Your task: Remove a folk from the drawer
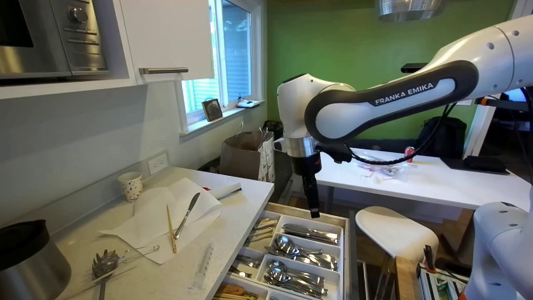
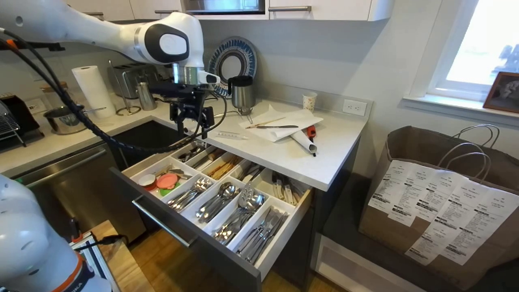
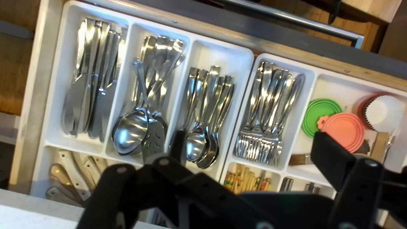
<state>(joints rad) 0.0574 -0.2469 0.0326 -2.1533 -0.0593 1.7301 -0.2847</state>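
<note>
The drawer [image 2: 227, 265] stands open with a white cutlery tray in it; it also shows in an exterior view [image 1: 350, 254] and in the wrist view [image 3: 35, 98]. Several silver forks [image 3: 268, 111] lie side by side in one compartment, tines toward the counter; they also show in an exterior view [image 2: 190, 194]. My gripper [image 3: 251, 140] is open and empty, above the tray. In the wrist view its fingers lie either side of the fork compartment, one over the spoons, one near the lids. It also shows in both exterior views [image 1: 315, 213] [image 2: 194, 123], apart from the cutlery.
Beside the forks are spoons [image 3: 206, 127] and lids [image 3: 343, 132]. Serving spoons [image 3: 130, 130] and knives [image 3: 92, 82] lie farther along. The countertop [image 2: 328, 150] overhangs the drawer's back; paper, a knife and a cup [image 2: 309, 101] stand or lie on it. A paper bag [image 2: 405, 146] stands nearby.
</note>
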